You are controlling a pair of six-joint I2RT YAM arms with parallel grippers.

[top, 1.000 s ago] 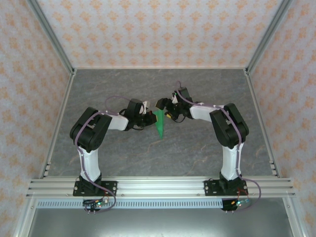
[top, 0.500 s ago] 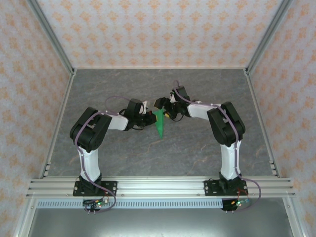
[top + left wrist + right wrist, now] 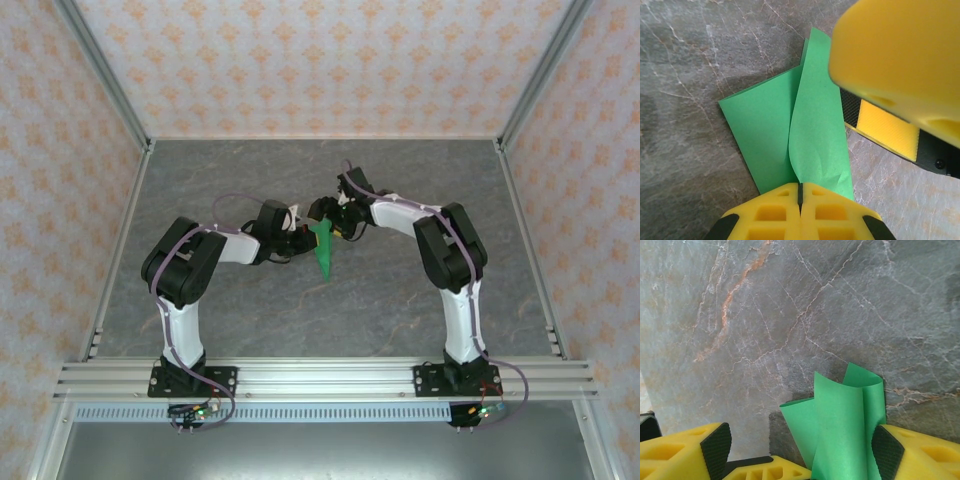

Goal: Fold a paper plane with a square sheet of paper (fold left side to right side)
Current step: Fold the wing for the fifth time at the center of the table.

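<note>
Left tool (image 3: 800,192) is clamped tight on the edge of the folded green paper (image 3: 815,135). One flap curls up and the rest lies flat on the marbled surface (image 3: 685,65), about mid-table. Right tool (image 3: 801,449) is spread wide, not gripping anything. The paper stands between its pads, right up against one pad (image 3: 886,450).

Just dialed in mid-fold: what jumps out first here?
The bright green paper at the centre of the grey table, partly folded, one flap curling up. The left hand is shut on its edge, and the right hand stands open with the paper between its fingers.
</note>
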